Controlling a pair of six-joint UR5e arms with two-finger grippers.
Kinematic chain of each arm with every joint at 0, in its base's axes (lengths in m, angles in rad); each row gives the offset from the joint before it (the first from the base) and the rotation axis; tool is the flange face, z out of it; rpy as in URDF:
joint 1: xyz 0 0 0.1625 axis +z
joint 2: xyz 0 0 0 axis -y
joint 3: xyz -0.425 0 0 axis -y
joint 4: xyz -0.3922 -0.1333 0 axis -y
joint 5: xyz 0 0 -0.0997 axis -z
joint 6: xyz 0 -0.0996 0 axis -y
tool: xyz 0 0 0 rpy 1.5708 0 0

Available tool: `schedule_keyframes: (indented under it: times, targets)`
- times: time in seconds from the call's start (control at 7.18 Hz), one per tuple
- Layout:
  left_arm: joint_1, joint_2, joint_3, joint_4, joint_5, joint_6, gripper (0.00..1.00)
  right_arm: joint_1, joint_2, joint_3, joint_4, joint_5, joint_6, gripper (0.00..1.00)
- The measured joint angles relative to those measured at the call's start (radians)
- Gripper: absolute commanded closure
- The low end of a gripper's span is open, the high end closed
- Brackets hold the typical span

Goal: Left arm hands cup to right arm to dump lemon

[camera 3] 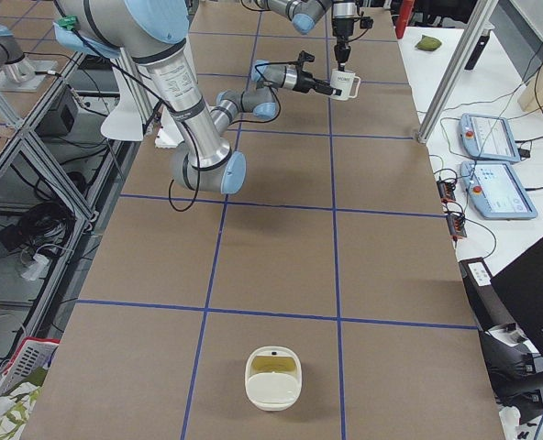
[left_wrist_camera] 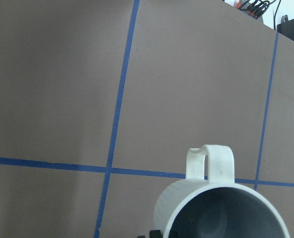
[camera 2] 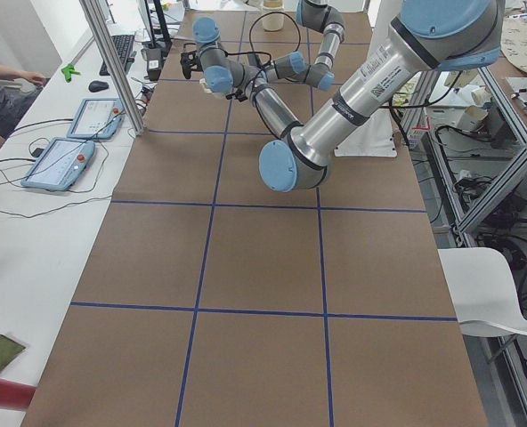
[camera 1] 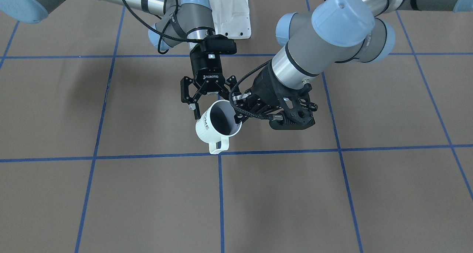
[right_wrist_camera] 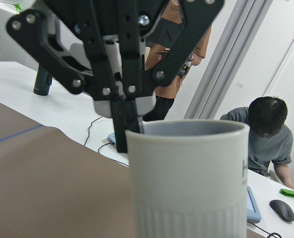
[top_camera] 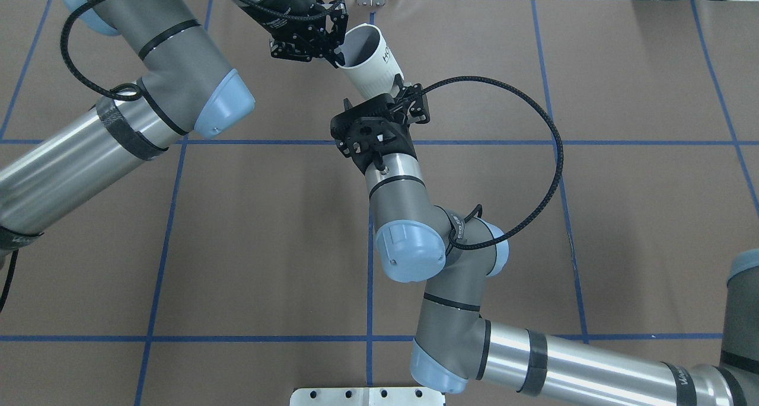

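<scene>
The white ribbed cup (camera 1: 208, 129) with black "HOME" lettering hangs above the table, handle toward the operators' side. It also shows in the overhead view (top_camera: 373, 68) and the exterior right view (camera 3: 345, 85). My left gripper (camera 1: 236, 116) is shut on the cup's rim, one holed finger inside (right_wrist_camera: 124, 119) and one outside. My right gripper (camera 1: 212, 99), marked ROBOTIQ, is open, its fingers spread on either side of the cup's lower body (top_camera: 382, 98). The left wrist view shows the cup's grey inside (left_wrist_camera: 221, 218). No lemon shows in any view.
The brown table has a blue tape grid (camera 1: 220, 194). A white mounting plate (camera 1: 232, 13) lies at the robot's base. A white bowl (camera 3: 273, 392) with a yellowish inside stands at the table's right end. Operators and tablets are at a side bench (camera 3: 492, 137).
</scene>
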Motion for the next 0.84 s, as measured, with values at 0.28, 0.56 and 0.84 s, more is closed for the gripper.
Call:
schedule_keyframes:
  times: [0.28,0.56,0.84]
  targets:
    - [-0.001,0.000,0.001,0.000,0.006,0.000,1.00,-0.039,-0.078,0.073,0.077,-0.004,-0.004,0.01]
    - [-0.006,0.000,0.002,0.002,0.022,-0.004,1.00,-0.063,-0.148,0.201,0.098,0.001,-0.008,0.01]
    - [-0.021,0.001,0.009,0.005,0.046,-0.003,1.00,-0.066,-0.203,0.280,0.098,0.009,0.001,0.01]
